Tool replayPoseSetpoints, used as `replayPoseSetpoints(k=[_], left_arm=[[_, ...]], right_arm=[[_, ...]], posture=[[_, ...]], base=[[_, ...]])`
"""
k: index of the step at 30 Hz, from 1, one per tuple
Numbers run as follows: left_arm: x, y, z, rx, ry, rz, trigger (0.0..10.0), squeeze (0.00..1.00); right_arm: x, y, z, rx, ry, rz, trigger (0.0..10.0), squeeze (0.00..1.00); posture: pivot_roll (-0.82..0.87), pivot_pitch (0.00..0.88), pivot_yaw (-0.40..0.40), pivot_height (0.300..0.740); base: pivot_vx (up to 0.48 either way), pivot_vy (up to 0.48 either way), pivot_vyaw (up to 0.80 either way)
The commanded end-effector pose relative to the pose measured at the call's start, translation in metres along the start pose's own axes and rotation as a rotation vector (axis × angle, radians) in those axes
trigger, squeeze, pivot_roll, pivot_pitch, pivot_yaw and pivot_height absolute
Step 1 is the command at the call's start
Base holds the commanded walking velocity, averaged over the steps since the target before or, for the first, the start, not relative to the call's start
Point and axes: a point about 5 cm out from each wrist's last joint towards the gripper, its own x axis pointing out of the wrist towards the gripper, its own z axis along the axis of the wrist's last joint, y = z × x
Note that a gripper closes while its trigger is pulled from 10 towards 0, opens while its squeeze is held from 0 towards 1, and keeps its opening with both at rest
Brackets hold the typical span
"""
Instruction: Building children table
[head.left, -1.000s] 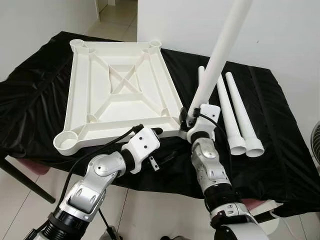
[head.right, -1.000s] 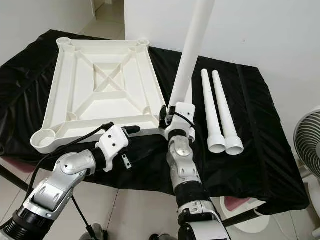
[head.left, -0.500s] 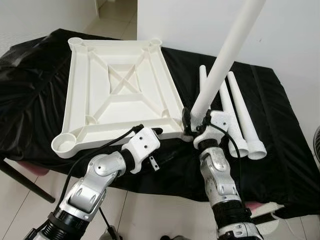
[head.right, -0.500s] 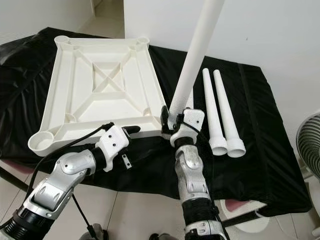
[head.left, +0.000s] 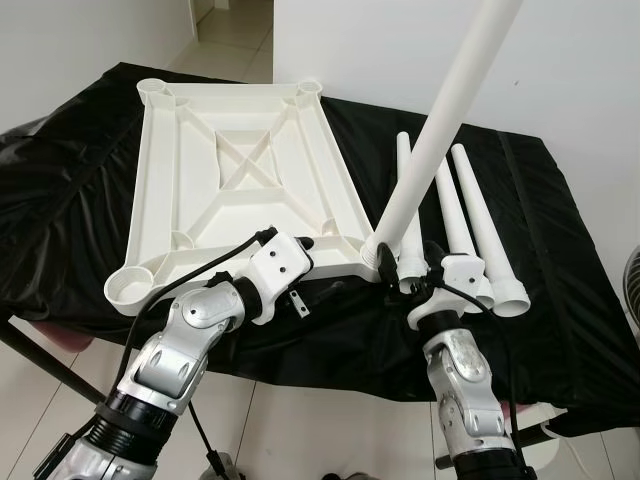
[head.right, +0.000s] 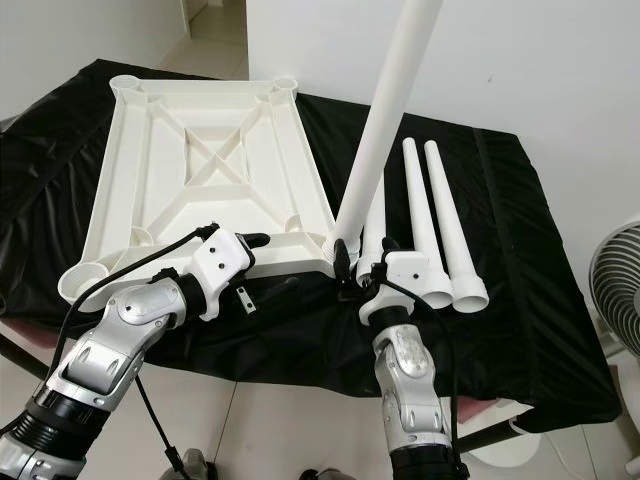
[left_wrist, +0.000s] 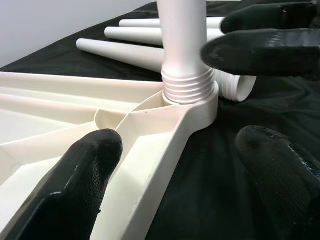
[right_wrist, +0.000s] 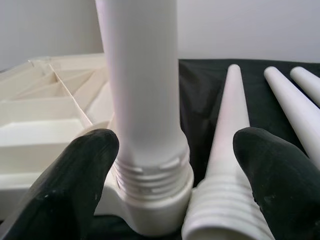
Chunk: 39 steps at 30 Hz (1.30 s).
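You have one leg (head.left: 440, 130) standing in the near right corner socket (left_wrist: 192, 102) of the upside-down white tabletop (head.left: 240, 190), which lies on the black-draped table (head.left: 560, 300). In the left wrist view several thread rings on that leg sit above the socket rim, so judge it as started but not screwed fully home.

Your right claw (right_wrist: 172, 165) sits at the base of the standing leg with its fingers (right_wrist: 75, 175) spread to either side and not touching it: released, grasping nothing. Your left claw (left_wrist: 200, 165) is at the near edge of the tabletop beside the same corner, also spread apart, one finger (left_wrist: 82, 170) over the tabletop's rim and the other over the black cloth; it looks placed to steady the tabletop, though contact cannot be confirmed.

Three more legs (head.left: 470, 225) lie side by side on the cloth just right of the standing one, wide threaded ends toward you. The other three corner sockets, including the near left one (head.left: 130, 288), are open.

So roughly a quarter of the leg work is begun. What is left for you: tighten this leg, fit the three lying legs, then turn the piece upright.
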Motion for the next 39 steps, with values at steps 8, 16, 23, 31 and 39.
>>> replayPoseSetpoints(k=[8,16,23,31,39], left_arm=[[0.005,0.012,-0.010,-0.015,0.066,0.059,10.0,0.00],[0.007,0.020,-0.022,-0.053,0.153,0.095,10.0,0.00],[0.010,0.026,-0.038,-0.060,0.285,0.129,10.0,0.00],[0.018,0.034,-0.042,-0.144,0.346,0.174,10.0,0.00],[0.025,0.041,-0.037,-0.250,0.328,0.210,9.3,0.00]], right_arm=[[-0.022,-0.002,-0.001,0.027,0.032,0.059,10.0,1.00],[-0.029,0.001,-0.005,0.085,0.099,0.131,10.0,0.00],[-0.027,0.000,-0.002,0.092,0.100,0.127,10.0,0.00],[-0.026,0.000,0.000,0.089,0.104,0.122,10.0,0.00],[-0.021,0.001,0.002,0.088,0.099,0.120,10.0,0.00]], posture=[[0.15,0.087,-0.036,0.740],[0.14,0.095,-0.025,0.740],[0.12,0.107,-0.007,0.740],[0.11,0.099,-0.004,0.740],[0.10,0.082,-0.007,0.740]], base=[[0.000,0.000,0.00],[0.000,0.000,0.00],[0.000,0.000,0.00],[0.000,0.000,0.00],[0.000,0.000,0.00]])
